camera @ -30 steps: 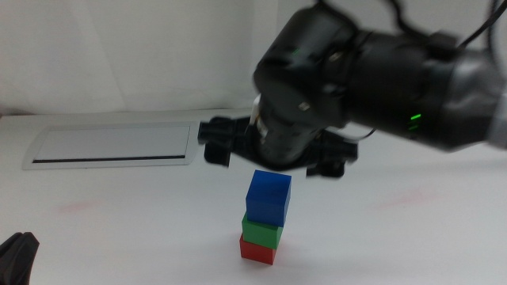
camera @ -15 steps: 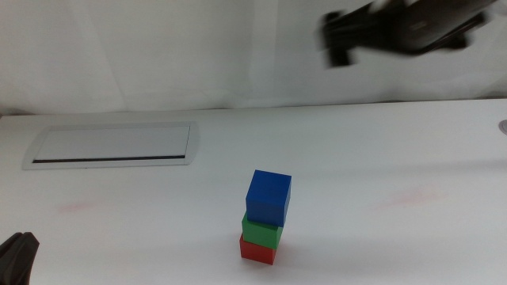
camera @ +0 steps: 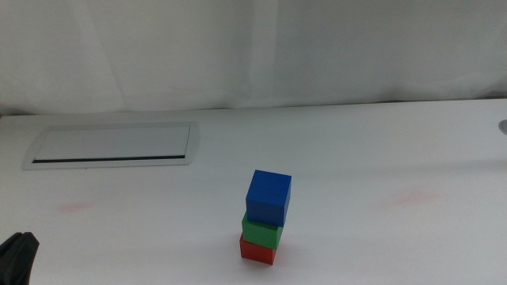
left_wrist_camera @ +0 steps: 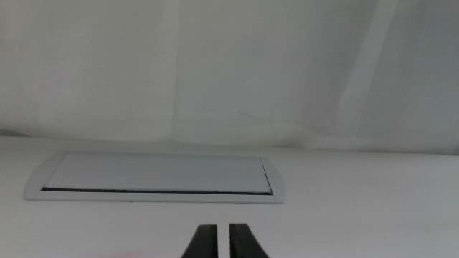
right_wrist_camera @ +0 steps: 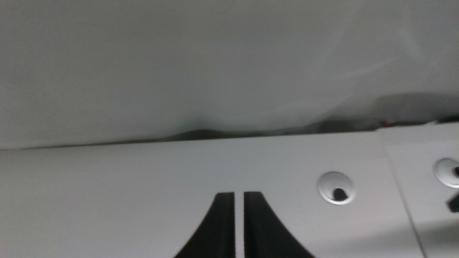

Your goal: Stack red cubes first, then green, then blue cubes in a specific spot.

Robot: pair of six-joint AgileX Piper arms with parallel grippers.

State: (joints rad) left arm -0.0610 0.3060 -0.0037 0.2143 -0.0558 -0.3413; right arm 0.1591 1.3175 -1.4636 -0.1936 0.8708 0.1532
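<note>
Cubes stand in a single upright column on the white bench (camera: 380, 150), near the front and a little right of centre, the column's long axis vertical. At the base sits the red cube (camera: 257, 251), touching the bench; the green cube (camera: 261, 232) rests on it, and the blue cube (camera: 268, 197) tops the pile. Each is a small, matte, plain-faced block of one solid colour, with crisp square edges. The blue one sits slightly off toward the right of the green one beneath and is turned a touch, so one vertical edge faces the camera. The stack stands on bare bench surface, well apart from the long grey-rimmed rectangular panel (camera: 111, 145) set flat in the far left area. Behind the bench hangs a pale curtain (camera: 253, 47) with soft folds. The left claw (left_wrist_camera: 223, 242) waits at the near left corner, its dark jaws pressed almost together with a thin slit between them. The right claw (right_wrist_camera: 238, 226) is out of the middle view, its jaws likewise nearly closed, over a bench area with round grommets (right_wrist_camera: 336, 188).
</note>
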